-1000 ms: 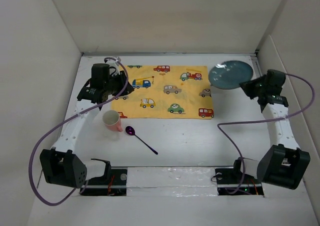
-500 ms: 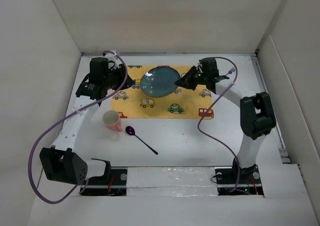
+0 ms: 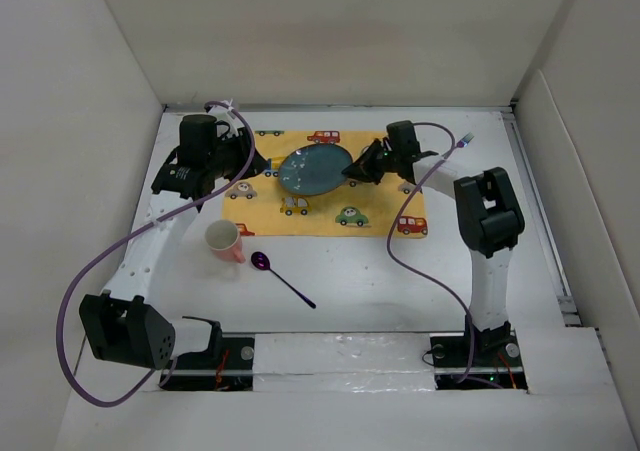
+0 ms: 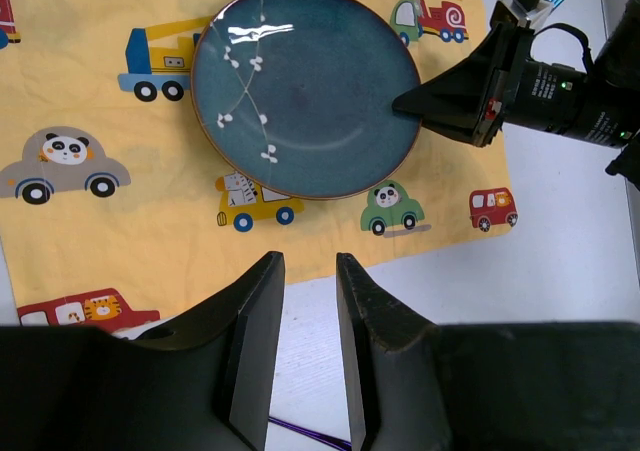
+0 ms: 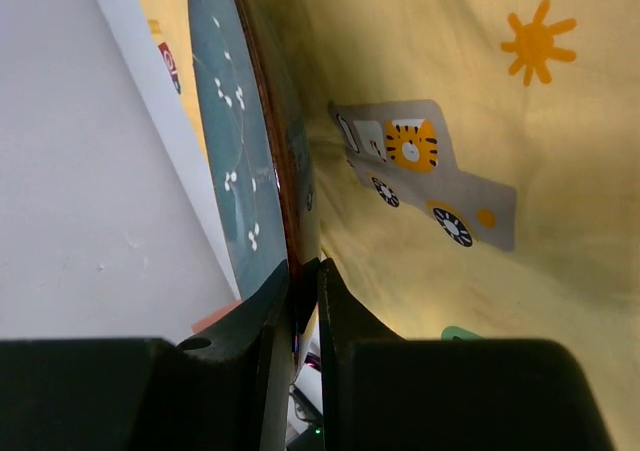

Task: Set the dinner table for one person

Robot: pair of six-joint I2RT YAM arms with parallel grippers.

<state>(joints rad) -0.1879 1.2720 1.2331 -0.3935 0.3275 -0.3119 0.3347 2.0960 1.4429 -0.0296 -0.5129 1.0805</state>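
The right gripper (image 5: pixel 303 271) is clenched on the rim of the blue plate (image 3: pixel 312 168), one finger on each face of the edge, as the right wrist view shows. The plate is still held tilted above the upper middle of the yellow placemat (image 3: pixel 380 211). This is the change: one second earlier the plate was held off the mat at the upper right of the overhead view, and half a second earlier it was already above the mat's top edge. The carry therefore appears complete, and release is judged to be the step in hand. The left gripper (image 4: pixel 310 261) hangs over the mat's left border with jaws slightly parted and nothing between them; its arm has scarcely shifted across the three overhead frames. The pink mug (image 3: pixel 224 241) and purple spoon (image 3: pixel 282 277) lie unmoved below the mat at lower left. The counter (image 3: pixel 400 281) fills the centre of the overhead view, enclosed by white walls.
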